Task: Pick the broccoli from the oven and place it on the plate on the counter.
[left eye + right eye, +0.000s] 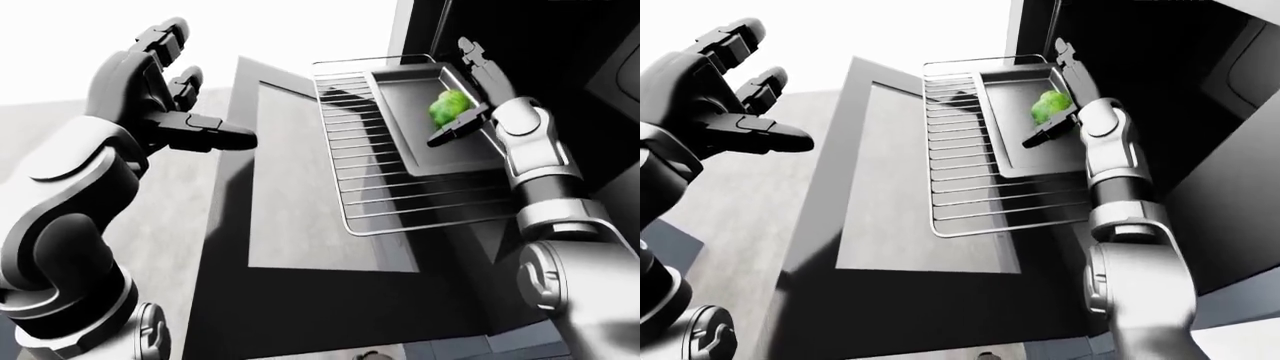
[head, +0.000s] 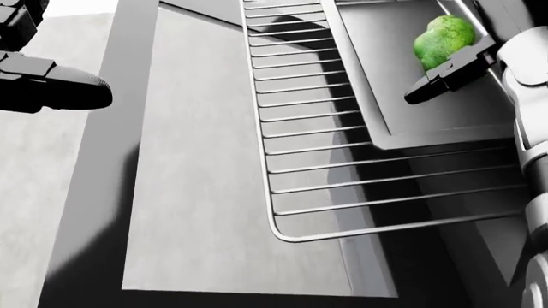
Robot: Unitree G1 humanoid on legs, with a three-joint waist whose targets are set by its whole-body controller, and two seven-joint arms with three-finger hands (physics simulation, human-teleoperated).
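The green broccoli (image 1: 450, 107) lies on a grey baking tray (image 1: 420, 146) on the pulled-out oven rack (image 1: 400, 195). My right hand (image 1: 470, 94) is open around it: one finger (image 1: 458, 126) lies just below the broccoli, the others (image 1: 478, 60) reach past it above. The fingers stand about it but are not closed on it. It also shows in the head view (image 2: 444, 40). My left hand (image 1: 170, 97) is open and empty, raised at the left, away from the oven. The plate is not in view.
The open oven door (image 1: 300, 217) with its glass pane hangs down below the rack. The dark oven cavity (image 1: 1140, 52) is at the upper right. A pale floor (image 1: 160, 247) lies left of the door.
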